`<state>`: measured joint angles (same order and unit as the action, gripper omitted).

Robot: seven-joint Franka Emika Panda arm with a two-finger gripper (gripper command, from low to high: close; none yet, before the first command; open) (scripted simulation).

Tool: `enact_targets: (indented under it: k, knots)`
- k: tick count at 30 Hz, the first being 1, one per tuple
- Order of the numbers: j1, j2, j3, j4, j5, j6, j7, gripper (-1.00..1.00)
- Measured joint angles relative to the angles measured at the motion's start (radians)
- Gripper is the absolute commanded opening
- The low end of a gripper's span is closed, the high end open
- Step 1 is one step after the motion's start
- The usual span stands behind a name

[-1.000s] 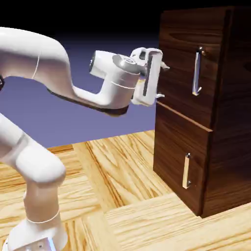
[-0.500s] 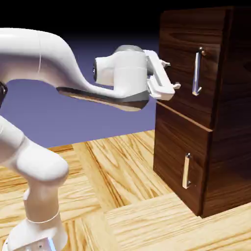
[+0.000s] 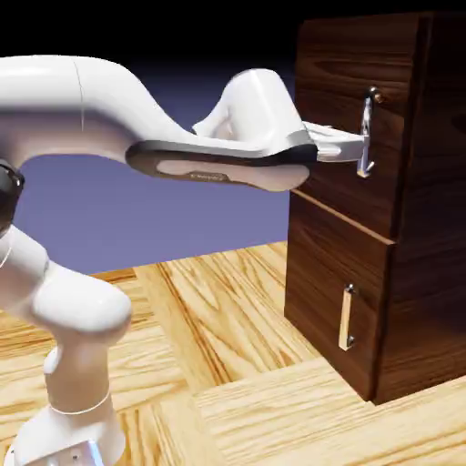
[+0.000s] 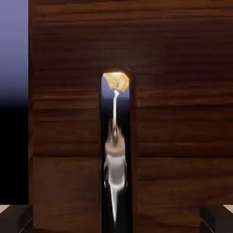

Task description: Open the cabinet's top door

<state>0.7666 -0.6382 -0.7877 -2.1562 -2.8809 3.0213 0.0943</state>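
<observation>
Walnut-grain top door (image 3: 341, 136), mirror-bright bar handle (image 4: 115, 150).

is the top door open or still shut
Shut. The top door sits flush with the cabinet front, no gap showing.

Arm (image 3: 136, 118) reaches level from the left toward the cabinet (image 3: 400, 200). Gripper (image 3: 357, 146) sits at the long handle (image 3: 366, 133) of the top door (image 3: 350, 136); contact cannot be confirmed. Door lies flush. Lower panel (image 3: 337, 300) with short handle (image 3: 347, 317) is shut. Cabinet stands on a wooden table (image 3: 227, 364).
</observation>
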Motion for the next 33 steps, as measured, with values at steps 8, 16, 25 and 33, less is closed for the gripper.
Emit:
enact_targets:
  k: [8,16,25,33]
  knots:
    - [-0.082,0.041,0.07,-0.017,0.071,-0.039,-0.017,-1.0]
    - [-0.372,-0.013,0.32,-0.167,0.322,-0.108,-0.159,-1.0]
    - [-0.656,-0.156,0.606,-0.356,0.704,-0.207,-0.382,-1.0]
    - [-0.763,-0.308,0.797,-0.488,1.051,-0.335,-0.585,-1.0]
